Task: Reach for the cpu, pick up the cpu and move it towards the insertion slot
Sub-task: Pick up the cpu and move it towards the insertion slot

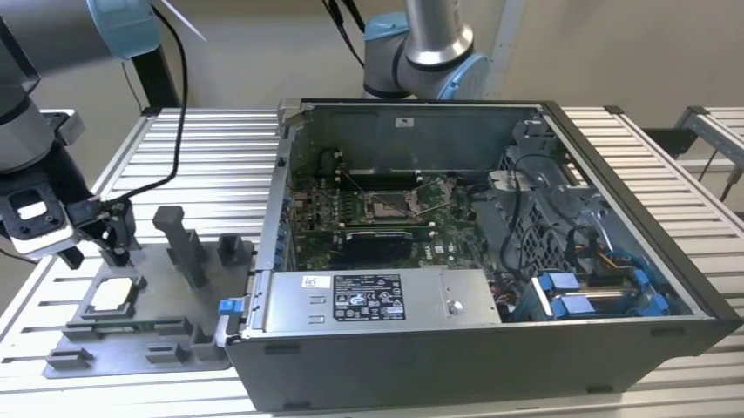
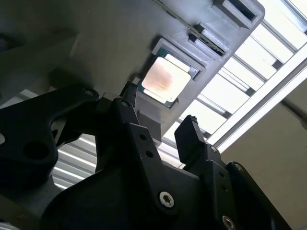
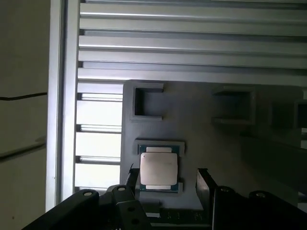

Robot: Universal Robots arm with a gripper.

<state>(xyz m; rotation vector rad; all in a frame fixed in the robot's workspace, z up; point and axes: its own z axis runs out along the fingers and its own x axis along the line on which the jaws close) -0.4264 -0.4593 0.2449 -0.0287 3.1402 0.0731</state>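
Observation:
The cpu (image 1: 113,294) is a small silvery square chip lying flat in a recess of the grey tray (image 1: 174,353), at the exterior view's left. My gripper (image 1: 98,251) hangs just above and behind it, open, with nothing between its fingers. In the first wrist view the cpu (image 3: 158,170) lies in its pocket, nearer one of the black fingers (image 3: 204,184) of the gripper (image 3: 168,184) than the other. The second wrist view shows the cpu (image 2: 165,79) beyond the gripper (image 2: 158,115). The insertion slot (image 1: 389,205), a metal-framed socket on green board, sits inside the open computer case (image 1: 489,357).
Grey posts (image 1: 180,244) stand upright on the tray close to my gripper. The case wall (image 1: 273,226) rises between the tray and the socket. A black rectangular panel (image 1: 375,248) and a labelled metal box (image 1: 378,300) lie near the socket. A second arm (image 1: 419,43) stands behind the case.

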